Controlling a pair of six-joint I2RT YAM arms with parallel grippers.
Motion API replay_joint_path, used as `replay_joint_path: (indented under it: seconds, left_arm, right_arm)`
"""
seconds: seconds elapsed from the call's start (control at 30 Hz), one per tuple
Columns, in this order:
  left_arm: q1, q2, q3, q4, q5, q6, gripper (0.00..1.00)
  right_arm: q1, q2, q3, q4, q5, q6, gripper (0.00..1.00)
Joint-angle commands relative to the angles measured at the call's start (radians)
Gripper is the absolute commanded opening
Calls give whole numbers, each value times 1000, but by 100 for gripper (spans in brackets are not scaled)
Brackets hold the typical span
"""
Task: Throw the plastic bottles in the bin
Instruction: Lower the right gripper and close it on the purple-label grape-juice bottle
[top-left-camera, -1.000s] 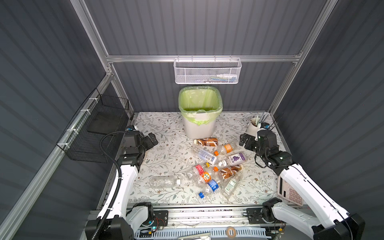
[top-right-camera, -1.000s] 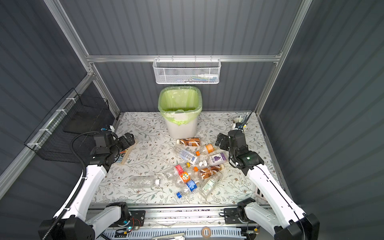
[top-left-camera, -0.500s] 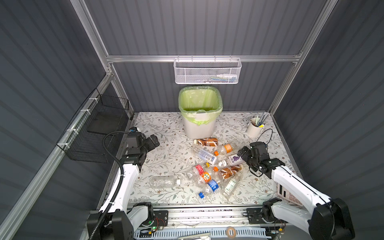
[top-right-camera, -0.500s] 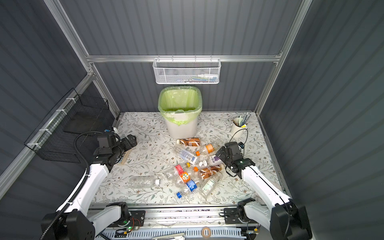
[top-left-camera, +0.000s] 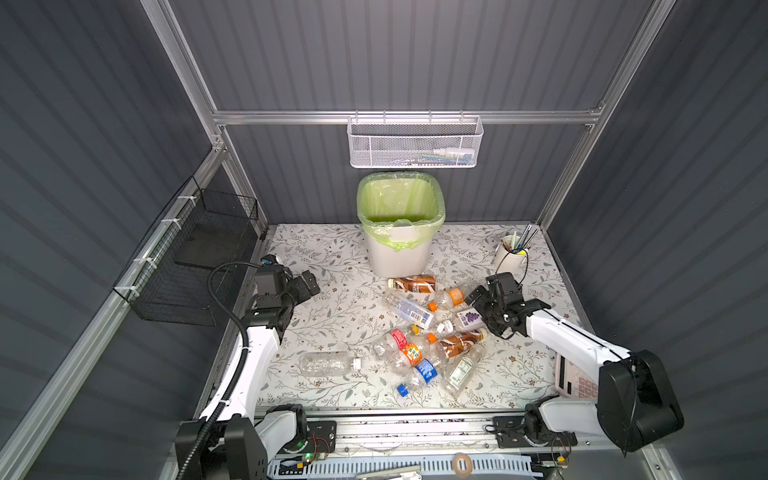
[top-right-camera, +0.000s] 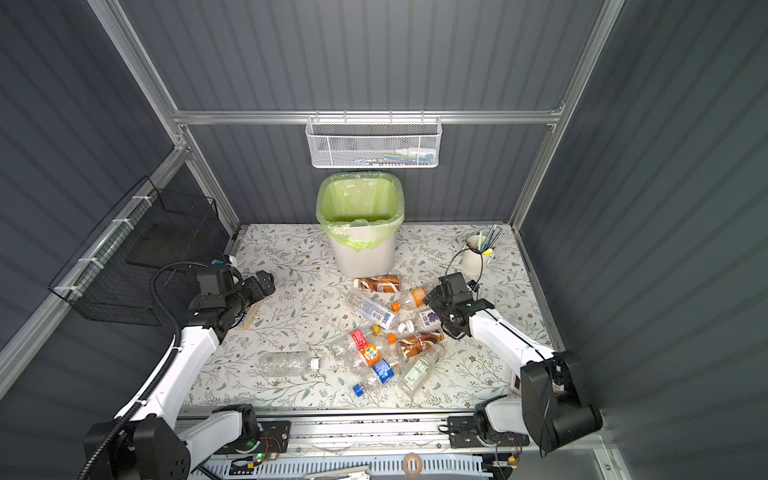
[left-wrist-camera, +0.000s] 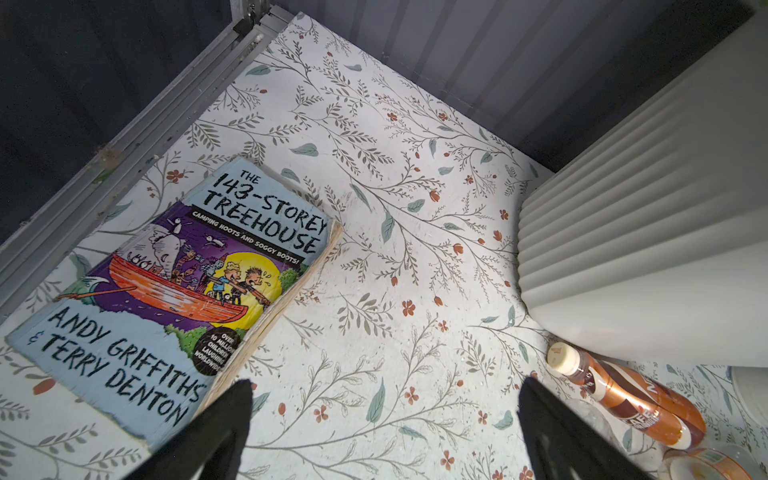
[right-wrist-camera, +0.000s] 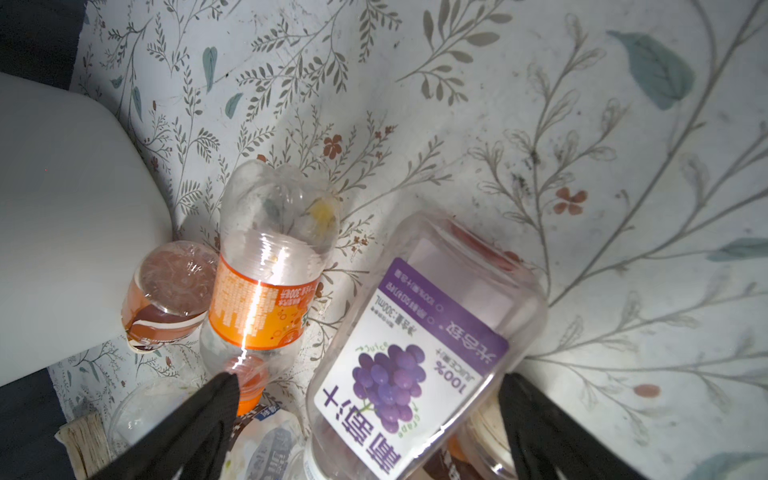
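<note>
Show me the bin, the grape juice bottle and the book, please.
bin (top-left-camera: 401, 259): in a top view, white front wall.
grape juice bottle (right-wrist-camera: 388, 382): right wrist view, grape picture on label.
book (left-wrist-camera: 187, 274): left wrist view, middle of cover.

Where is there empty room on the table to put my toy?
Bare: between the left pincer and the bin; between the bin and the pen cup. Crowded: the plastic bottles heaped before the bin, by the right pincer.

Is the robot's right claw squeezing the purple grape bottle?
No, the right gripper stands wide open, straddling the grape bottle without closing on it.
</note>
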Motion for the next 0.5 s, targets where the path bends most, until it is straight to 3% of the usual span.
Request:
replay_joint_path:
  seconds: [0.0,0.47]
  left_arm:
    - [4,13,-8,-5,1,15,100]
    - [4,-3,-3,-16,-34,34,100]
  right_arm:
    - [4,26,14,-20,3,20,99]
    - [3,156,111,-84,14,-8,94]
